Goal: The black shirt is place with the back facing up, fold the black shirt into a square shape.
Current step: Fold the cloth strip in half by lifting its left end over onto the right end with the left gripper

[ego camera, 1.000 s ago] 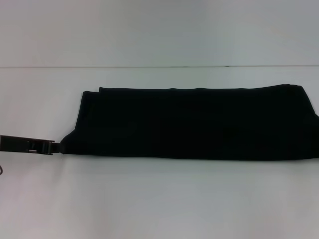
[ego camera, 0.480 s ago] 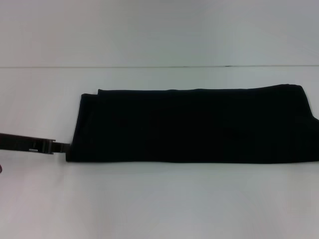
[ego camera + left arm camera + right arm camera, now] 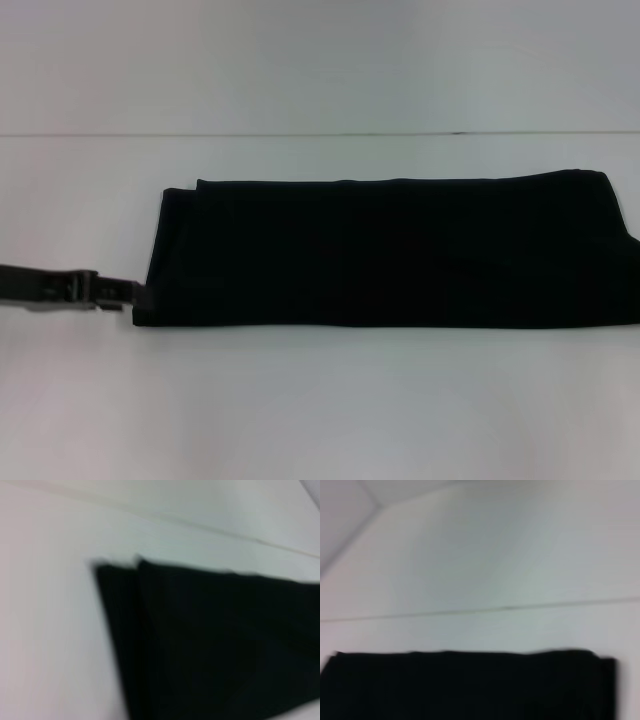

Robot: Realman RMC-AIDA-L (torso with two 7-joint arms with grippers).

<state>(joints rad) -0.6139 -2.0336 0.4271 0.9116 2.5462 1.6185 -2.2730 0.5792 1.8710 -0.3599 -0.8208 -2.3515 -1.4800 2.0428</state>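
A smooth, matte white desk [image 3: 320, 420] is filling nearly the whole head view, with one thin dark seam line crossing its far part. Lying flat across its middle is the shirt [image 3: 390, 252], a plain black cloth folded into a long, low band running from left of centre out past the right edge of the view. Its far edge is lying almost straight, its near edge is straight too, and its left end is slanting, with a second layer peeking out as a small step at the far left corner. The left wrist view is showing that same end of the shirt [image 3: 215, 645] as stacked soft layers with no print visible, and the right wrist view is showing the shirt [image 3: 465, 685] as a flat dark strip with a squared end. The left gripper [image 3: 128, 292], a slim dark metal bar reaching in low from the left edge, is touching the shirt's near left corner; its jaws are opening.
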